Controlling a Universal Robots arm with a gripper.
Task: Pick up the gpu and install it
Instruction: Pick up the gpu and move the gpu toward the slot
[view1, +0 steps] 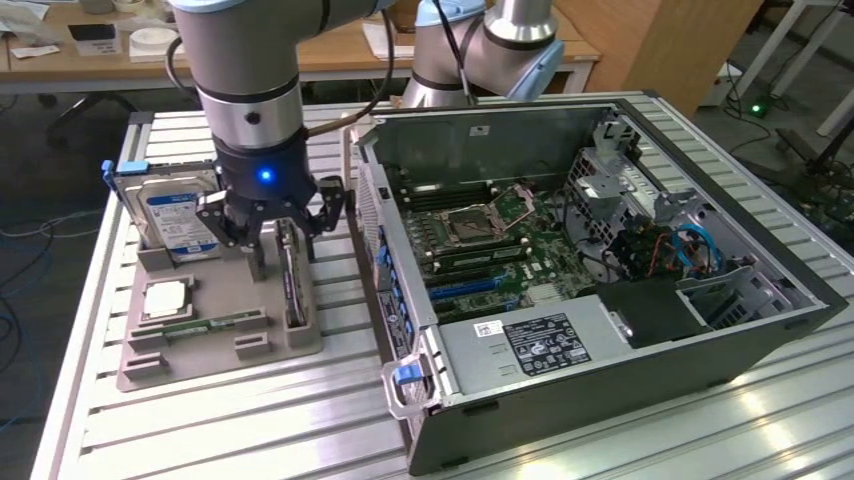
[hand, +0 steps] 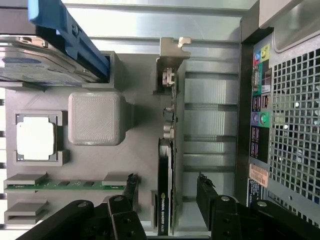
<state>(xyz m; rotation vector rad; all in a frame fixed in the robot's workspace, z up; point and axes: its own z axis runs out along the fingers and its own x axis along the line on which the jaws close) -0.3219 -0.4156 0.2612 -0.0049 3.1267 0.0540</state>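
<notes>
The gpu (view1: 291, 287) is a thin dark card standing on edge in a slot of the grey holder tray (view1: 200, 352), just to the exterior view's left of the open computer case (view1: 587, 300). In the wrist view the gpu (hand: 164, 200) shows its dark edge and a silvery bracket. My gripper (view1: 276, 240) hangs directly over the card and is open. Its two black fingers (hand: 131, 184) stand on either side of the card's near end without touching it, and the gripper (hand: 166, 184) holds nothing.
The tray also carries a blue-labelled hard drive (view1: 180, 215), a square processor (view1: 166, 298) and a green memory stick (view1: 214, 325). The case lies on its side with the motherboard (view1: 494, 245) exposed. A second arm's base (view1: 494, 50) stands behind the case.
</notes>
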